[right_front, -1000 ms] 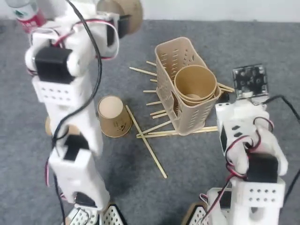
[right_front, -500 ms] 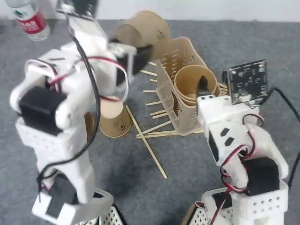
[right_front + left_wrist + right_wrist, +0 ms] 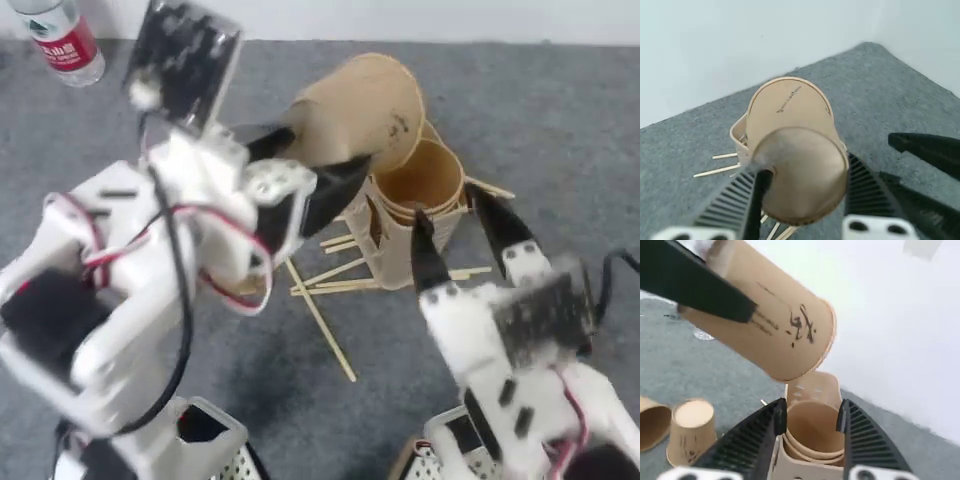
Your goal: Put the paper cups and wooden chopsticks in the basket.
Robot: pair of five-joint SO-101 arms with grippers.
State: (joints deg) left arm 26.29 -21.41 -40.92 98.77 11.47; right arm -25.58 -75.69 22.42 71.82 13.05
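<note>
Looking down, we see the left hand (image 3: 308, 168) gripping a paper cup (image 3: 355, 105) over the basket (image 3: 392, 245), the right hand (image 3: 447, 207) open at the basket's five o'clock.

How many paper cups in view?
5 at least: a held cup in the left gripper over the basket, a nested stack of two or more inside it, a standing cup and another cup on the carpet. The stack may hide more.

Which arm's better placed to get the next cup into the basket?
Left. Its gripper is shut on a cup tilted just above the basket; the right gripper is open and empty at the basket.
</note>
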